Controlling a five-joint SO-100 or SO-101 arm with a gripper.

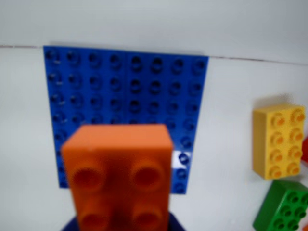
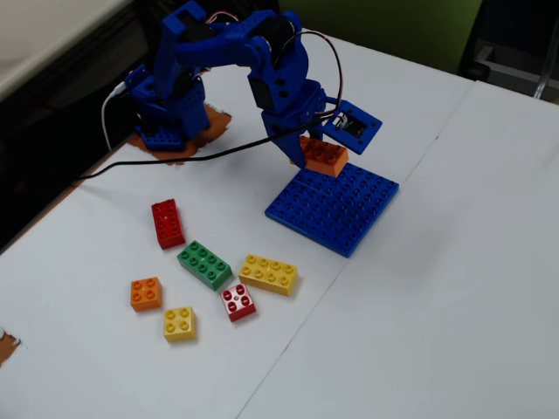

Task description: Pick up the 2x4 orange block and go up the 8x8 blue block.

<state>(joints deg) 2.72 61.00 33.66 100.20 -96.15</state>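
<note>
The 2x4 orange block [image 2: 324, 155] is being held in the blue gripper [image 2: 307, 157], which is closed on it, and it is being carried just above the near-arm edge of the 8x8 blue block [image 2: 336, 208]. In the wrist view the orange block [image 1: 120, 178] is filling the lower middle, blurred, with four of its studs being shown; the gripper itself is being glimpsed only as a dark blue sliver at the bottom edge. Behind it the blue plate [image 1: 125, 86] is lying flat on the bench [image 2: 437, 288].

The bench is being seen as a white surface, with a seam running diagonally across it in the fixed view and a faint line crossing behind the plate in the wrist view. A brownish patch is being shown under the arm's base [image 2: 166, 113], and dark floor and a green wall panel [image 2: 393, 26] are being seen beyond the bench edges.

Loose bricks are lying well apart from the plate in the fixed view: a red 2x4 brick [image 2: 167, 223], a green 2x4 brick [image 2: 204, 264], a yellow 2x4 brick [image 2: 268, 274], a small orange brick [image 2: 146, 293], a small yellow brick [image 2: 179, 324] and a small red-and-white brick [image 2: 238, 302]. A black cable [image 2: 175, 164] is trailing across the bench from the arm.
</note>
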